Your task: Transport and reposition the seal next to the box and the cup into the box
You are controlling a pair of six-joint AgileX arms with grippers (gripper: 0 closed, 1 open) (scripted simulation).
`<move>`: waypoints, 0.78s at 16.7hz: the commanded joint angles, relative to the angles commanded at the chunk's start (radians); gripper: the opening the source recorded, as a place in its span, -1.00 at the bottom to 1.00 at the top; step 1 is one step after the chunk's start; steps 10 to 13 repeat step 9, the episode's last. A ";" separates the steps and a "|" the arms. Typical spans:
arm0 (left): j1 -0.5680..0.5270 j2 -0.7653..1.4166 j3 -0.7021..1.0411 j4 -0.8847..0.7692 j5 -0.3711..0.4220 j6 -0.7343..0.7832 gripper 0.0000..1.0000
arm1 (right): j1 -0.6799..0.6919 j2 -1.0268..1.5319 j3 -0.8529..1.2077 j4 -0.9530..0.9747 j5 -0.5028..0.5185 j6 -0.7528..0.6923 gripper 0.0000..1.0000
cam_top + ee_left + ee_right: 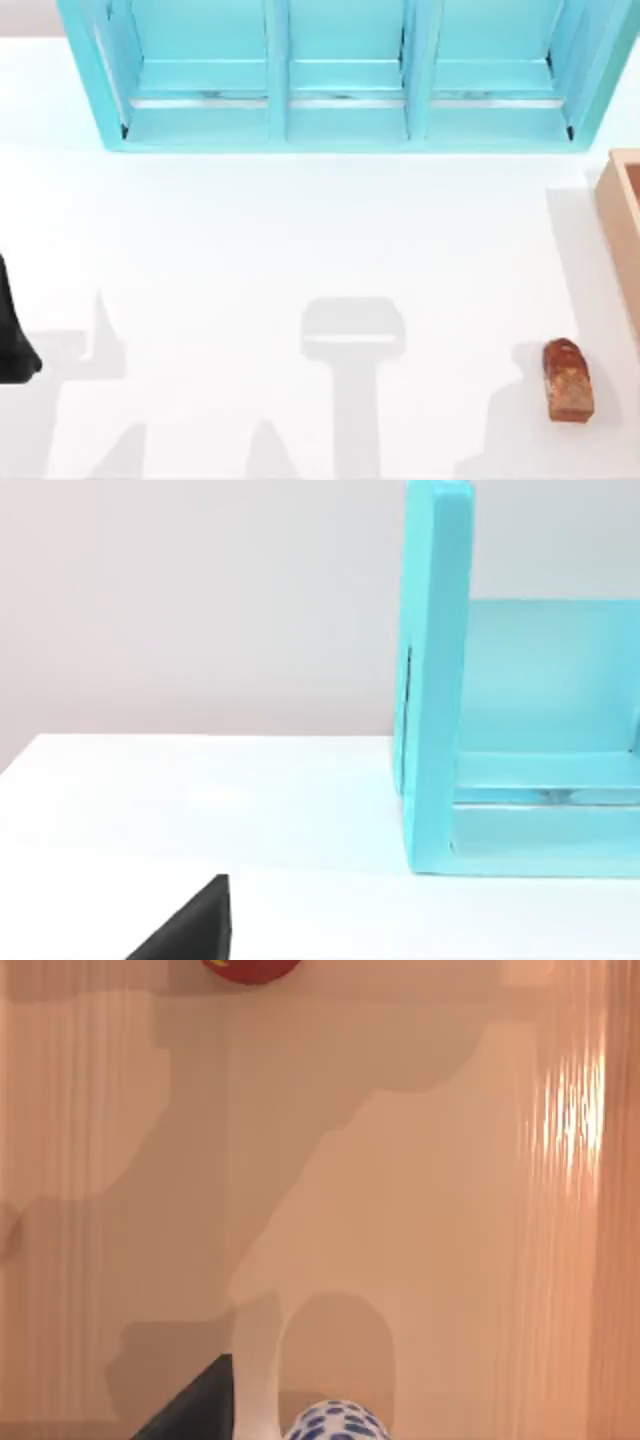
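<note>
At the far left edge of the top view, about halfway down and a bit lower, a black piece of the left arm (12, 335) pokes into the frame. I cannot tell how its gripper stands. The white tabletop (250, 250) spreads across the middle, with grey shadows along the lower part.

Across the top of the frame stands the big turquoise shelf (345, 75) with 3 open bays. The left wrist view looks along the tabletop at 1 end wall of that shelf (437, 680), with a black bit of the left gripper in the lower left corner.

In the lower right of the top view lies the seal (568, 380), a small brown and orange block, flat on the tabletop with its round end toward the top of the frame. The box (618, 215) sits at the right edge, above the seal and near it but not touching.

The right wrist view looks down at the box's pinkish floor (400, 1160). The blue and white cup (335, 1422) is at the bottom middle of the frame. A dark bit of the right gripper is just left of it; I cannot tell if it holds the cup. A red round thing (250, 968) peeks in at the top.
</note>
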 joint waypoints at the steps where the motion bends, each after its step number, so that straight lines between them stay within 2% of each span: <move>1: 0.000 0.000 0.000 0.000 0.000 0.000 1.00 | 0.000 -0.007 0.018 -0.051 0.010 0.002 1.00; 6: 0.000 0.000 0.000 0.000 0.000 0.000 1.00 | 0.020 -0.038 0.009 -0.261 0.084 0.026 1.00; 13: 0.000 0.000 0.000 0.000 0.000 0.000 1.00 | 0.026 -0.043 0.002 -0.283 0.097 0.032 1.00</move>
